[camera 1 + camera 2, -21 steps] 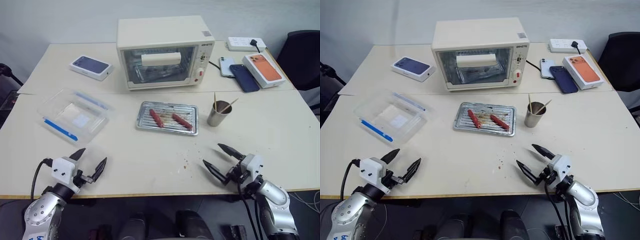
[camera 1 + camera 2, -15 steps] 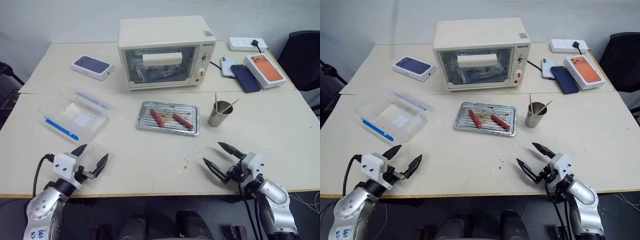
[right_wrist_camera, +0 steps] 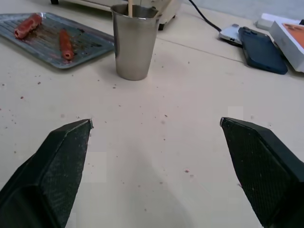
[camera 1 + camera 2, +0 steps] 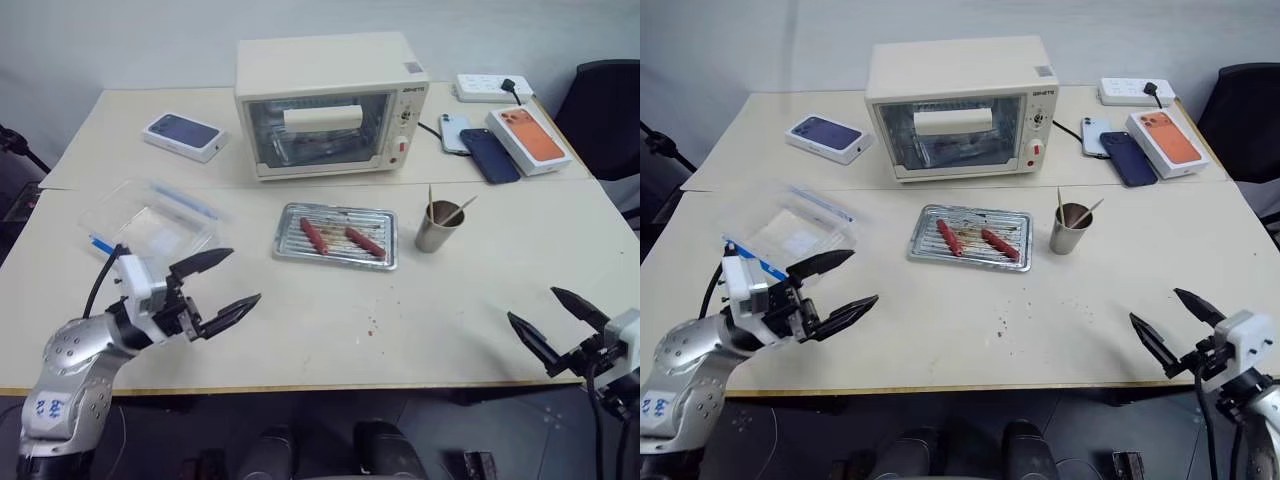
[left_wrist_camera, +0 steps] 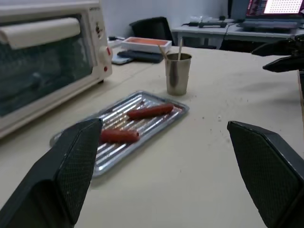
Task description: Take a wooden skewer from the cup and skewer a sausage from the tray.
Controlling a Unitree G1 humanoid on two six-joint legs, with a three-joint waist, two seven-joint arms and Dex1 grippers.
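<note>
Both our grippers, left (image 4: pixel 222 282) and right (image 4: pixel 553 320), hang spread and empty. Skewers (image 4: pixel 458 211) stand in the cup (image 4: pixel 437 229) beside the tray (image 4: pixel 336 237) holding two sausages (image 4: pixel 364 241). We judge fetching a skewer comes first; our right must reach the cup.

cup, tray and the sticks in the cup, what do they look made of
Cup: brushed silver-grey metal, likely steel, with a dull sheen and faint vertical streaks.
Tray: thin silvery sheet metal with a ridged bottom and brown grease marks, possibly aluminium.
Sticks: pale tan, matte and very thin, so they look like wood or bamboo.
</note>
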